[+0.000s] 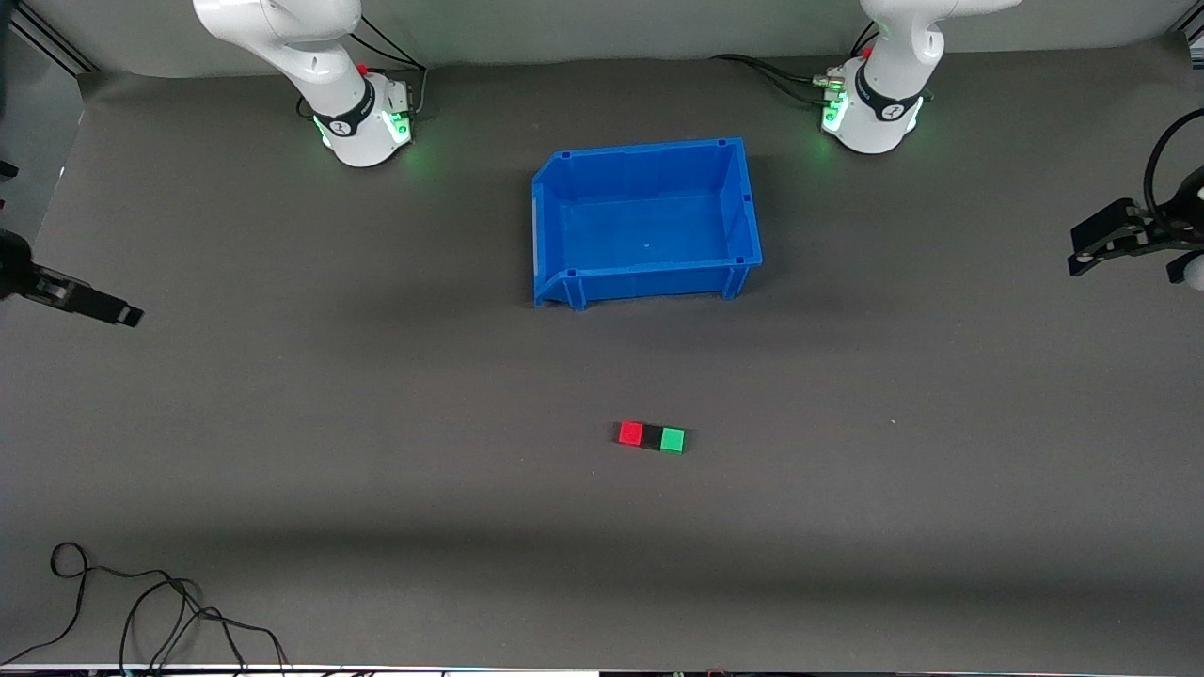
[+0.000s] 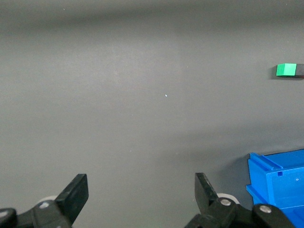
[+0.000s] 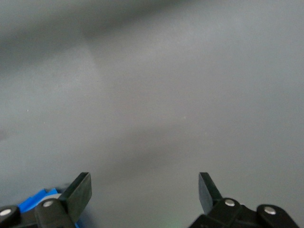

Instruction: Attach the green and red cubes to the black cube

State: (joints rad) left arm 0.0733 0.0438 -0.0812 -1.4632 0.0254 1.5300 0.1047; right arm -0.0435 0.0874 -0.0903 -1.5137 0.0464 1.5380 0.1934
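The red cube, black cube and green cube lie in one touching row on the grey mat, the black one in the middle, nearer to the front camera than the blue bin. My left gripper hangs open and empty over the mat at the left arm's end of the table. In the left wrist view the green cube and a sliver of the black cube show far off. My right gripper hangs open and empty over the right arm's end, as its wrist view also shows.
The blue bin holds nothing and stands between the two arm bases; its corner shows in the left wrist view and the right wrist view. Loose black cables lie at the mat's front corner at the right arm's end.
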